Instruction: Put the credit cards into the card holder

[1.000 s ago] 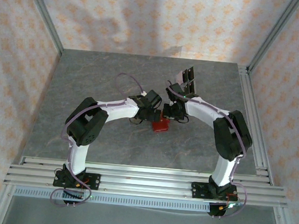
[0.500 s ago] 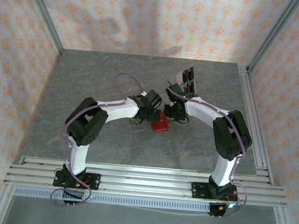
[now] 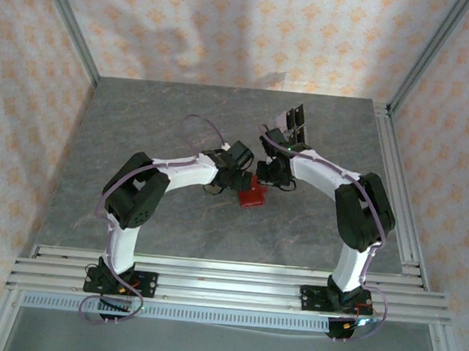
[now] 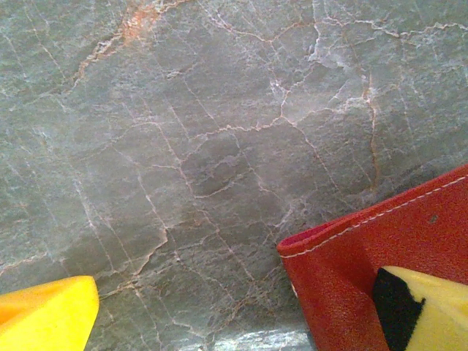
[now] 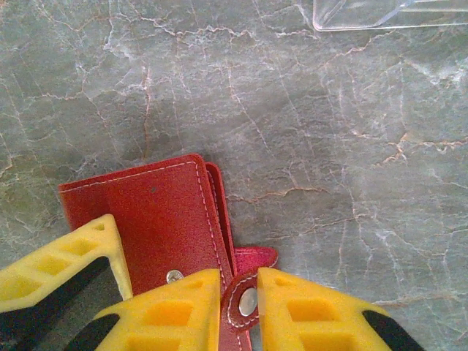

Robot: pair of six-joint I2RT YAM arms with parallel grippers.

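The right claw (image 5: 239, 311) is slightly open, its yellow fingers (image 5: 170, 316) either side of the clasp tab (image 5: 246, 301) of the red card holder (image 5: 153, 212). Right alongside, the left claw (image 4: 234, 296) is spread wide apart, with one finger (image 4: 428, 311) over the red cover and the other out over bare bench (image 4: 219, 131). The card holder lies folded flat in the middle of the grey marbled bench, between the two wrists. Beyond it, well apart, a clear plastic stand (image 3: 296, 125) with dark rectangles sits toward the far right.

Barely any change: card holder (image 3: 252, 198) still in the same place.
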